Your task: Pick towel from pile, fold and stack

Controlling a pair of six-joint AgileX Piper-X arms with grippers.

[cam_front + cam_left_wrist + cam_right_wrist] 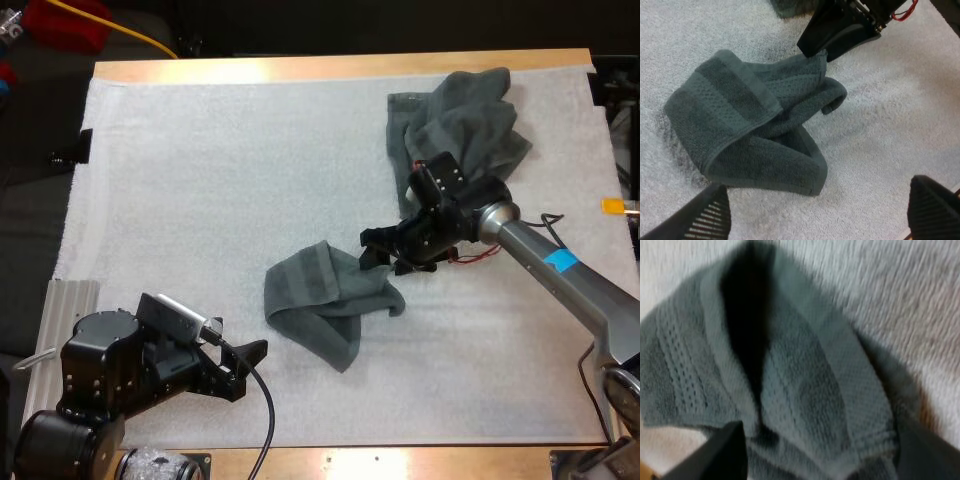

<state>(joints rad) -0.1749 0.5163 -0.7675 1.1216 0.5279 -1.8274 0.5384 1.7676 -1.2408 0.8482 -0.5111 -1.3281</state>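
Right gripper [388,253] spread, straddling towel [320,300] edge mid-mat [200,180]. Left gripper [247,365] spread, near edge. Pile [465,130] far-right corner.

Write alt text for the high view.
A crumpled grey-green towel lies on the middle of the white mat, the right gripper at its right edge. A towel pile sits at the far right corner; the left gripper, open, is near the front left.
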